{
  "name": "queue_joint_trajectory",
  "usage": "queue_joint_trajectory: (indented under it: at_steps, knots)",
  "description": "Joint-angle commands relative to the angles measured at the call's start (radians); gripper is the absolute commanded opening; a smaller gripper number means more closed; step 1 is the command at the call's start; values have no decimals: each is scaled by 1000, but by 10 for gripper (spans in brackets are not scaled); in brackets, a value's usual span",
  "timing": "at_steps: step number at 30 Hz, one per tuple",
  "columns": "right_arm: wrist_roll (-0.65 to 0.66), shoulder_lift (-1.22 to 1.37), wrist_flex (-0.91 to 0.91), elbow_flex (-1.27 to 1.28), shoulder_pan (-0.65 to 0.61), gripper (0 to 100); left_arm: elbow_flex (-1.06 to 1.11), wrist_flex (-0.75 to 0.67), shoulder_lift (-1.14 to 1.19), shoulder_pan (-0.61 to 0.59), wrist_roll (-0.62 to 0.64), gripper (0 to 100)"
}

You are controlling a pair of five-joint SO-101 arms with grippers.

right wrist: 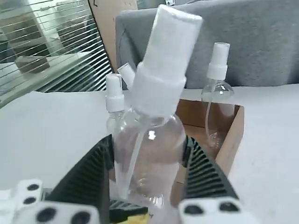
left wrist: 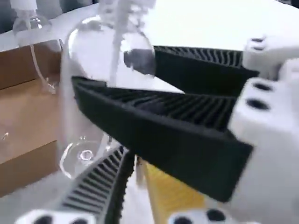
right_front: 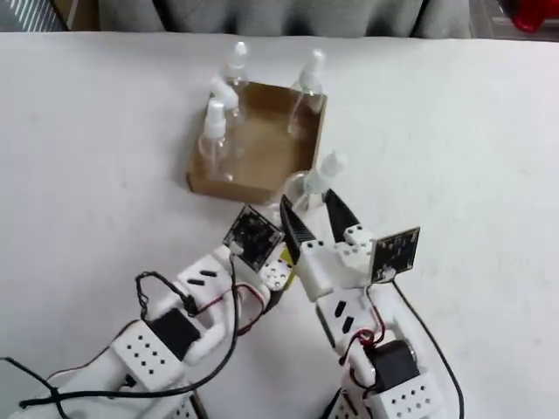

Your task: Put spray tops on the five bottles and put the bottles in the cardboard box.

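Observation:
My right gripper (right_front: 307, 201) is shut on a clear bottle (right_front: 306, 185) with a white spray top (right_front: 332, 164), holding it tilted just off the near right corner of the cardboard box (right_front: 236, 188). In the right wrist view the bottle (right wrist: 147, 140) sits between the two black fingers (right wrist: 88, 172), in front of the box (right wrist: 231, 135). Several capped bottles (right_front: 214, 131) stand inside the box. My left gripper (right_front: 278, 260) rests close beside the right one, low by the bottle's base (left wrist: 79, 158). The right gripper's black fingers (left wrist: 177, 121) cross the left wrist view.
White table (right_front: 454, 131) lies open to the right and left of the box. A grey chair back (right wrist: 261, 42) stands beyond the table's far edge. The two arms' wrists are nearly touching near the front middle.

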Motion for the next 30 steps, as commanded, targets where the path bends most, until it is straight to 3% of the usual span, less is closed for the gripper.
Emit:
queue_joint_trajectory:
  at_steps: [1,12,18,30]
  knots:
    - [-11,-8,2,-52,-1,16,-12,-40,-1,-47,-8,20]
    - [41,-8,1,-48,10,16,-20,9,-7,-79,-9,20]
    - [52,-8,-5,-34,10,16,-6,69,-7,-208,-81,20]
    - [61,-7,-110,-31,96,16,101,72,-7,-567,-86,20]
